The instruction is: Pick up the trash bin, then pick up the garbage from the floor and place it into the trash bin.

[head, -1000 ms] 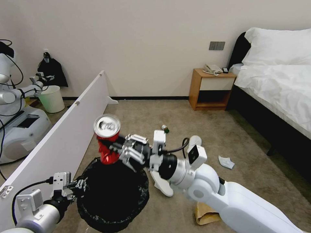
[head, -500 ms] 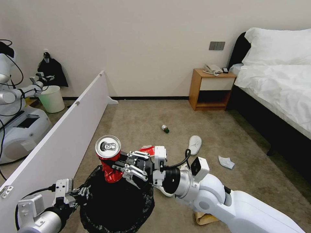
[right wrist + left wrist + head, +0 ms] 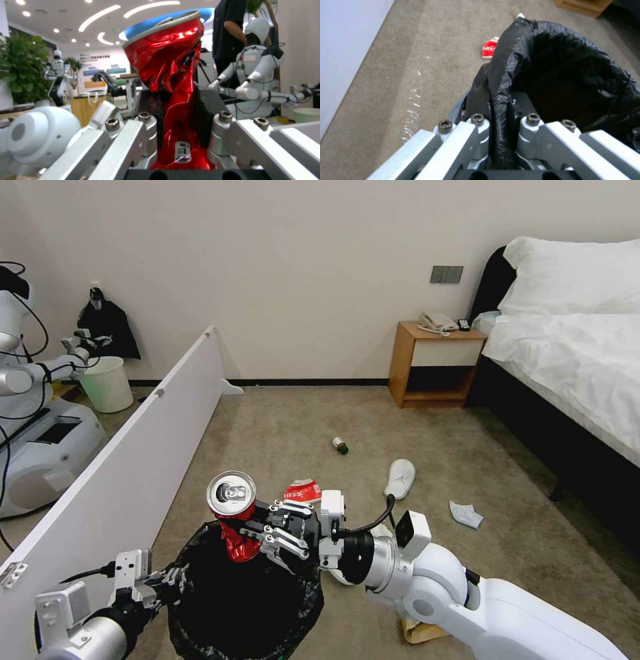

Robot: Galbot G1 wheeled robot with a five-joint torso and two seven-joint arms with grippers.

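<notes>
Crushed red metal can [image 3: 233,517], silver top tilted up toward the head camera, sits clamped in the right gripper [image 3: 257,532] directly above the open mouth of the round trash bin [image 3: 247,597], whose black plastic liner bag is folded over the rim. In the right wrist view the same dented can [image 3: 173,100] stands between the gripper's two pads, pinched at its narrow waist. The left gripper [image 3: 163,582] holds the bin at its left rim; in the left wrist view its fingers [image 3: 533,130] are closed narrowly on a fold of the black liner [image 3: 553,75]. The bin is at the near edge of the beige carpeted floor [image 3: 280,427], beside a long white partition board [image 3: 127,460] that runs along the floor's left side. Other litter lies on the floor: a flattened red-and-white packet [image 3: 303,491] just beyond the bin, a small green-capped bottle [image 3: 341,446] farther out toward the middle, a white slipper [image 3: 400,478] to the right of the packet, a white tissue wad [image 3: 465,513] farther right near the dark bed base, and a crumpled brown paper bag [image 3: 420,630] partly hidden under the right arm at the near edge. A wooden nightstand [image 3: 435,365] stands against the far wall beside the white-sheeted bed [image 3: 573,353].
</notes>
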